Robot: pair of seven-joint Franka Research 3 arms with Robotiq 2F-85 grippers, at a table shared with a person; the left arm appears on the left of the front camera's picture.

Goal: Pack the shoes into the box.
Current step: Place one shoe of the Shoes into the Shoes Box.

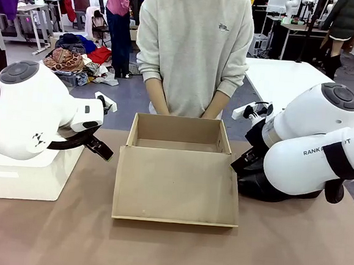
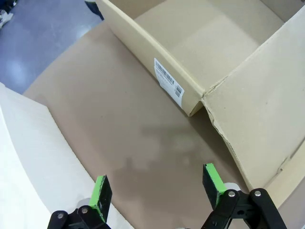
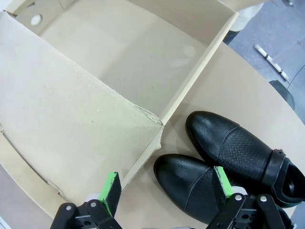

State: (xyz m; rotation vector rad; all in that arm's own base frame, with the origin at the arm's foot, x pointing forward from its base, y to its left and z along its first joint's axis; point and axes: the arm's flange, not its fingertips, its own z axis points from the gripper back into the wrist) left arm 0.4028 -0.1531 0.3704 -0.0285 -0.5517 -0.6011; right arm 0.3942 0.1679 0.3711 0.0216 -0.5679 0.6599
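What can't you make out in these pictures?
- Right wrist view: the backs of the shoes run off the bottom and right edges, and a finger of the right tool covers part of one.
- Front view: the right arm hides most of the shoes.
- Left wrist view: the print on the barcode label on the box is too small to read.

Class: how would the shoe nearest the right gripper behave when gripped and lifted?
Shiny leather: the shoe may slip in the pads. Its upper probably dents under squeeze. Sitting flat on its sole, it shouldn't roll.
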